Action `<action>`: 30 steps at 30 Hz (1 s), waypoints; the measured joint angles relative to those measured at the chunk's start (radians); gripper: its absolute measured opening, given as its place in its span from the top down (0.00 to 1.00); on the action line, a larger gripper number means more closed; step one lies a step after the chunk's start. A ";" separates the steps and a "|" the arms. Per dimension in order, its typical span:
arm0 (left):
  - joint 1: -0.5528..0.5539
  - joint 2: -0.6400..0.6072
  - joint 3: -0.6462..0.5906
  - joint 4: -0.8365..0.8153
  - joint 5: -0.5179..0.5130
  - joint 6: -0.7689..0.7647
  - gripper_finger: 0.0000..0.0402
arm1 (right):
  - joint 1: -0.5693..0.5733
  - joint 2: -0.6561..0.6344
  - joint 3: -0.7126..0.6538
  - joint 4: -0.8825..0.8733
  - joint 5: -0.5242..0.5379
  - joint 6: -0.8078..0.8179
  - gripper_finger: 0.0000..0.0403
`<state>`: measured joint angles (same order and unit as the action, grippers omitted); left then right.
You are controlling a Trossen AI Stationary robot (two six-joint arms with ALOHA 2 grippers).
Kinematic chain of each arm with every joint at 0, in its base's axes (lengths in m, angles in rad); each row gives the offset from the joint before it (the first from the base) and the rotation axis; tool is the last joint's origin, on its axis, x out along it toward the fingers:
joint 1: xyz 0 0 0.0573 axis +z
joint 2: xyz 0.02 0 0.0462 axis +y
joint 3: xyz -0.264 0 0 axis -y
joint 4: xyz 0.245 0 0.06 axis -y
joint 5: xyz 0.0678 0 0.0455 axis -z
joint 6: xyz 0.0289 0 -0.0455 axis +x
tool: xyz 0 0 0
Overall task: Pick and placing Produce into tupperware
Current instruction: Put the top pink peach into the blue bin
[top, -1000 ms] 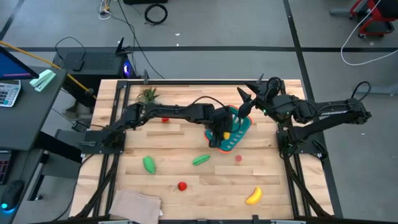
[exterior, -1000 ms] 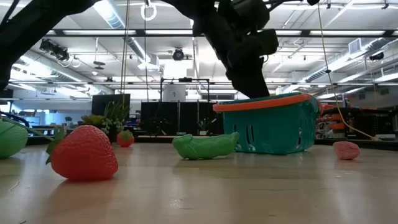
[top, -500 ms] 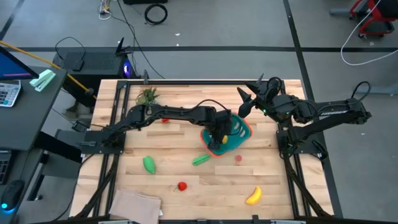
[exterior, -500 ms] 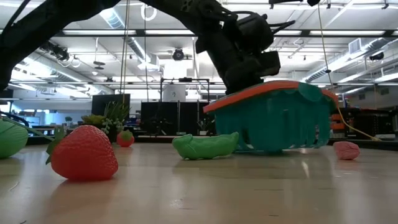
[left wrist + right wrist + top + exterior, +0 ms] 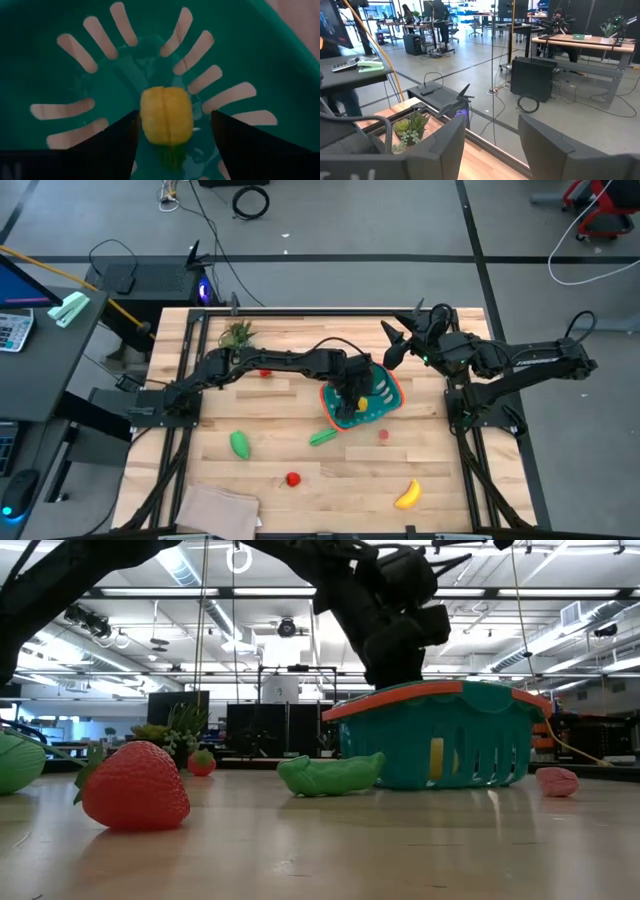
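The teal tupperware [image 5: 362, 398], orange-rimmed, stands level on the table's middle. My left gripper [image 5: 175, 114] reaches down into it, open, and also shows in the high view [image 5: 350, 396]. A yellow chunk [image 5: 166, 121] lies on the slotted floor between the fingers. Loose on the table: a green pod [image 5: 322, 437], a green piece [image 5: 240, 444], a red strawberry [image 5: 292, 478], a banana [image 5: 407, 496], a pink piece [image 5: 383, 435] and a red piece [image 5: 265, 373]. My right gripper [image 5: 390, 345] waits open, raised at the far right. My left gripper comes slanting down from the table's left side. One finger [image 5: 122, 135] stands right beside the yellow chunk's side [image 5: 144, 122]; whether it touches, I cannot tell. The other finger [image 5: 235, 137] is clear of it. The chunk rests on the tupperware's floor.
A spiky potted plant [image 5: 238, 333] stands at the far left and a tan cloth [image 5: 218, 508] lies at the near left edge. Bare wood lies between the tupperware and the near edge, around the loose produce.
The tupperware has rocked: half a second ago it stood tipped with one side raised, and now it sits level, turned a little and shifted slightly toward the table's left. My left gripper has stayed inside it.
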<state>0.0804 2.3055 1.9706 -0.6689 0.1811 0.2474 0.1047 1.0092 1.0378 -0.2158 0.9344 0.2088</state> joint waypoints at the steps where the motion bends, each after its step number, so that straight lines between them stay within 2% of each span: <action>1: 0.000 -0.004 0.000 -0.001 0.000 0.000 0.37 | 0.000 0.000 0.000 -0.001 0.000 0.000 0.52; 5: 0.001 -0.015 0.021 -0.048 -0.002 0.001 0.39 | 0.000 0.000 0.000 -0.005 0.000 -0.001 0.52; 9: 0.001 -0.023 0.131 -0.190 -0.021 0.021 0.42 | 0.000 -0.004 0.000 -0.017 -0.001 -0.004 0.52; 15: 0.011 -0.024 0.382 -0.509 -0.229 0.106 0.43 | 0.000 -0.028 0.001 -0.026 -0.001 -0.008 0.52; 19: 0.045 -0.106 0.326 -0.637 -0.353 0.108 0.41 | 0.001 -0.046 0.001 -0.035 -0.001 -0.003 0.52; 24: 0.140 -0.137 0.308 -0.859 -0.364 0.075 0.43 | 0.003 -0.057 0.001 -0.037 -0.005 -0.004 0.52; 26: 0.182 -0.138 0.302 -0.865 -0.362 0.063 0.45 | 0.003 -0.058 0.001 -0.042 -0.005 -0.008 0.52; 28: 0.219 -0.144 0.275 -0.792 -0.354 0.073 0.46 | 0.003 -0.058 0.001 -0.057 -0.005 -0.008 0.52; 30: 0.257 -0.138 0.248 -0.731 -0.299 0.096 0.47 | 0.003 -0.058 0.001 -0.064 -0.005 -0.006 0.52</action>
<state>0.3370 2.1670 2.2189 -1.3999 -0.1174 0.3434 0.1078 0.9516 1.0389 -0.2795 0.9295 0.2030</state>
